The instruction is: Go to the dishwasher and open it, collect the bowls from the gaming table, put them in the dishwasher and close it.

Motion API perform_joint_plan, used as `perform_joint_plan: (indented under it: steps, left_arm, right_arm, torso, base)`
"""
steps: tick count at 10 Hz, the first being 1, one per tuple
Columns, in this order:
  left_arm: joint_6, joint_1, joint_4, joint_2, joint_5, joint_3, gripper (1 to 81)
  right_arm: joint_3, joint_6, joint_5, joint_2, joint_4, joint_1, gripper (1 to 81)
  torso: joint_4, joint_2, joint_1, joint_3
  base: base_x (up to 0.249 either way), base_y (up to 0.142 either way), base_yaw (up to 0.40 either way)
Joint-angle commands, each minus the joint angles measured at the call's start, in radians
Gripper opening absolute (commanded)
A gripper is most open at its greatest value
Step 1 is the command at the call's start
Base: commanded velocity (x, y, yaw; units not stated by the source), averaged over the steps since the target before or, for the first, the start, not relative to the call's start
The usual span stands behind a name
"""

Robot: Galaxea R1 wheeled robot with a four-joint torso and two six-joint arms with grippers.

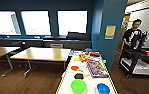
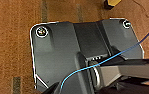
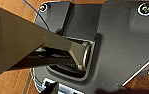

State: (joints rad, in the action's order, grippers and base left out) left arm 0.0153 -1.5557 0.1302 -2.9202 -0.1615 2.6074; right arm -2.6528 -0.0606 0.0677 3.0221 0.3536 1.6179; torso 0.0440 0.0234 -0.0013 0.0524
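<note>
Gaming table (image 1: 65,85), lower centre of the frame

On its white top: green bowl (image 1: 78,86), blue bowl (image 1: 103,88), a small orange dish (image 1: 75,68), a dark object (image 1: 78,76), colourful boxes (image 1: 97,69) farther back.

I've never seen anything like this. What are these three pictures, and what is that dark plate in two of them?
They all come from cameras on one wheeled robot with two arms. The first looks forward and down from high on the robot. It faces a long white table with a yellow rim. On the table sit a green bowl and a blue bowl, with a smaller orange dish, a dark object and colourful printed items further along. Wooden tables stand to the left under the windows, and a person stands at the right beside a dark cart.

The other two pictures come from cameras on the robot's wrists, pointing down. The dark plate with round fittings is part of the robot itself, above brown carpet. The thin blue line is a cable. Nothing is seen being held.
</note>
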Motion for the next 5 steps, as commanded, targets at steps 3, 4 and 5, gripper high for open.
perform_joint_plan:
  steps: [3, 4, 5]
  left_arm:
    - [-0.003, 0.058, -0.001, 0.005, 0.039, -0.003, 81.1]
    - [-0.003, 0.058, -0.001, 0.005, 0.039, -0.003, 81.1]
    - [-0.003, 0.058, 0.000, 0.005, 0.039, -0.003, 81.1]
  right_arm:
    - [0.007, -0.001, -0.046, 0.002, 0.005, -0.049, 81.1]
    - [0.007, 0.001, -0.048, 0.002, 0.007, -0.049, 81.1]
    - [0.005, 0.002, -0.051, 0.002, 0.011, -0.048, 81.1]
  torso:
    - [0.000, -0.001, 0.002, 0.000]
    - [0.000, -0.001, 0.002, 0.000]
    - [0.000, -0.001, 0.002, 0.000]
  base:
    - [0.117, 0.000, 0.000]
    - [0.117, 0.000, 0.000]
    - [0.117, 0.000, 0.000]
